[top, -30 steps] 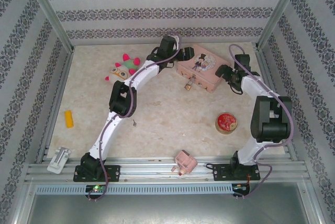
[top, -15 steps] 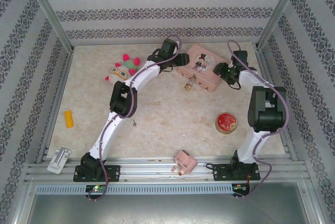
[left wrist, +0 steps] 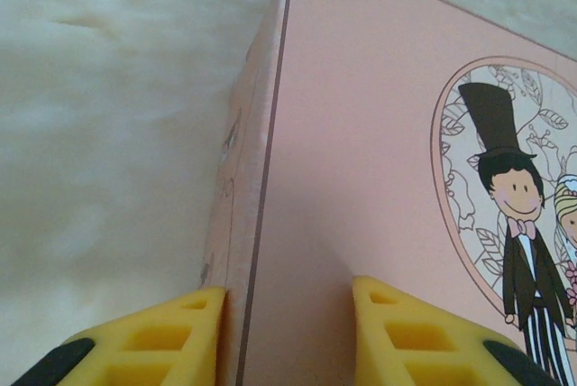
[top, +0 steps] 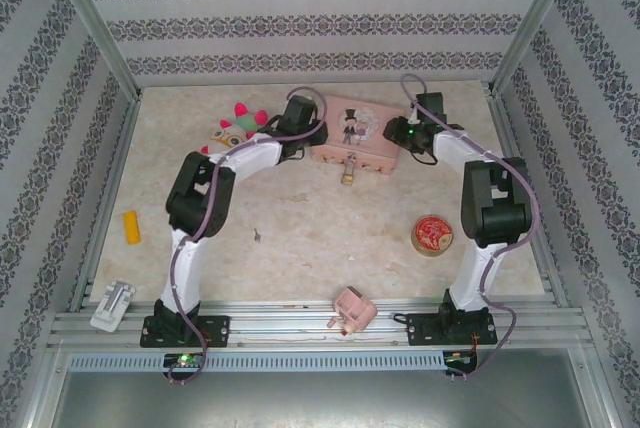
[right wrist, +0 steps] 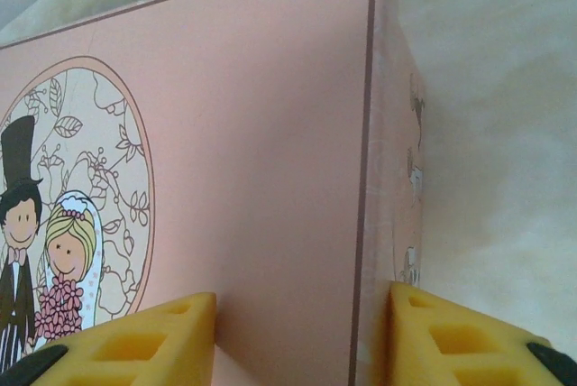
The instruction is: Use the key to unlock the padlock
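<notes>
left claw (left wrist: 288, 303) + right claw (right wrist: 302, 309): just clamped ends of pink tin (top: 352, 128) | tin shifted left | padlock (top: 347, 175) likely steadied | key (top: 258, 237) untouched

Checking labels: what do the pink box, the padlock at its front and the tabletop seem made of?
The box: likely thin painted metal, satin pink, printed couple; the rounded lid rim suggests tin.
The padlock: brass-coloured, probably metal; too small for finish.
The table: pale marbled, matte; stone or laminate, unclear.
</notes>
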Controlling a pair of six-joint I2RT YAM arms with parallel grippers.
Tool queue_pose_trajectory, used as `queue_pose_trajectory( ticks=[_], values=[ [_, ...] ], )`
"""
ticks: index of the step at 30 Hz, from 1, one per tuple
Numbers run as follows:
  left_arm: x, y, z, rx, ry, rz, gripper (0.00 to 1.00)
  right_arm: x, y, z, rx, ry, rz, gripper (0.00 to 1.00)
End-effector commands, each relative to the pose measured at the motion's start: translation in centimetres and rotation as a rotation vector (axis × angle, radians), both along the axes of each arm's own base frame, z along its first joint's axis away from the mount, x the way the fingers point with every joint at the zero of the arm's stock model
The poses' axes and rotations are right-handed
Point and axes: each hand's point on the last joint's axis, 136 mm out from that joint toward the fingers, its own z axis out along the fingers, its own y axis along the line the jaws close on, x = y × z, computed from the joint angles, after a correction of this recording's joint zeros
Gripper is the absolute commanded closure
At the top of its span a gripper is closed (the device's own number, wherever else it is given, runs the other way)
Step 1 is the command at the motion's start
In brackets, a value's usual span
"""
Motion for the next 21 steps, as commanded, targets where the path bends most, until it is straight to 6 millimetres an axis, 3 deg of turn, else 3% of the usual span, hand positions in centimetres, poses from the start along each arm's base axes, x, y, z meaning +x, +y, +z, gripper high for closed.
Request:
queue_pose_trajectory(
  ticks=[1, 4, 8, 15, 21],
  values=[
    [-4.3, -2.3, 0.6, 0.012, -0.059, -0.020, 0.70, -4.0, 9.3, -2.8, 0.100, 0.112, 0.250, 0.57],
    [-7.0, -1.3, 0.4, 0.036, -0.057, 0.012, 0.70, -4.8, 11.6, -2.8, 0.106, 0.116, 0.304, 0.57],
    [-10.0, -0.8, 0.4, 0.056, -0.068, 0.030, 0.70, -5.7, 13.1, -2.2, 0.095, 0.106, 0.346, 0.57],
    [-13.1, 0.5, 0.1, 0.056, -0.063, 0.069, 0.68, -7.0, 12.7, -1.1, 0.040, 0.084, 0.356, 0.53],
    [-13.8, 2.1, 1.0, 0.061, -0.104, 0.104, 0.47, -7.6, 11.9, -1.9, -0.013, 0.098, 0.341, 0.45]
  ],
)
